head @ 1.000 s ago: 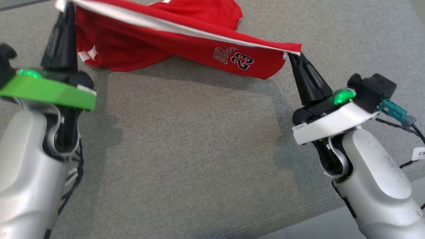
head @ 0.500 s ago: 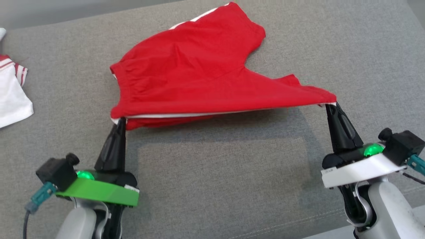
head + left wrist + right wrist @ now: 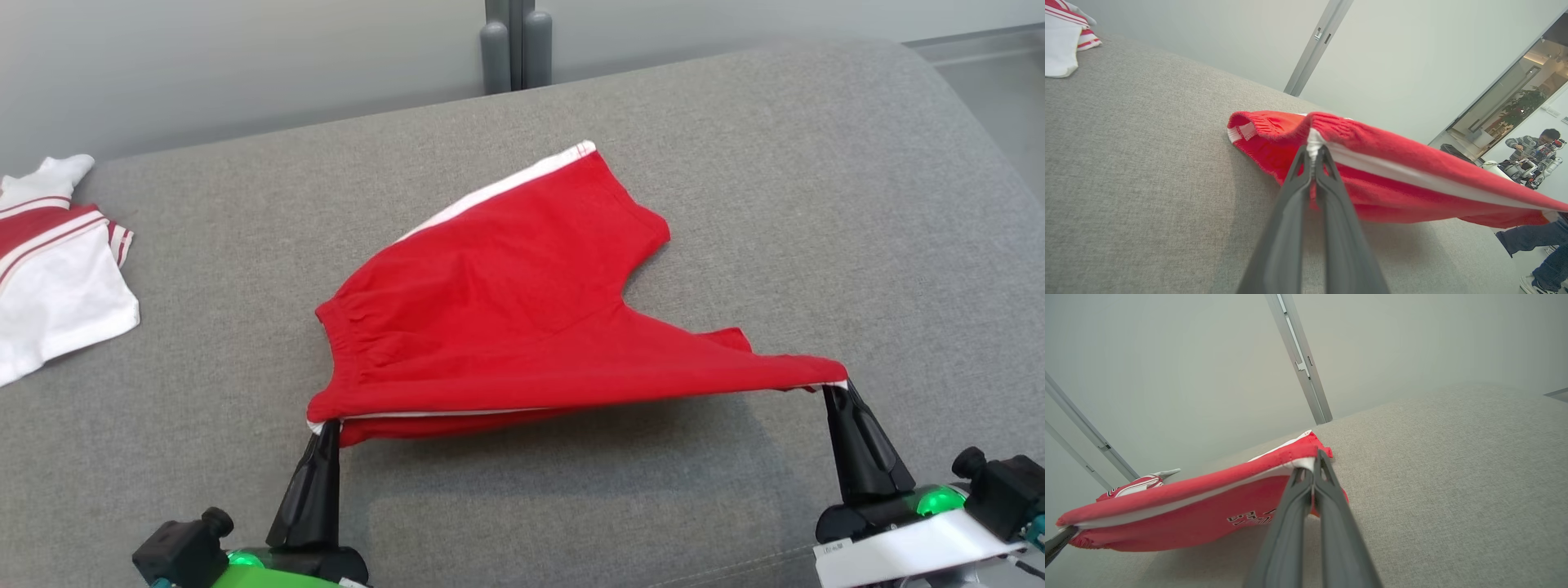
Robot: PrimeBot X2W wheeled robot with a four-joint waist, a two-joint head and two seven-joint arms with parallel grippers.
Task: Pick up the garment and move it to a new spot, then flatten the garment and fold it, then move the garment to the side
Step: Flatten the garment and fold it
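Red shorts (image 3: 506,327), judged light and limp, sag toward the grey cushion (image 3: 735,204) at its middle, left gripper (image 3: 325,425) and right gripper (image 3: 837,388) each clamped on a striped-seam corner, the firmest hold.

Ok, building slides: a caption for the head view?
Left gripper and right gripper hold the red shorts taut by the near edge above the grey sofa.
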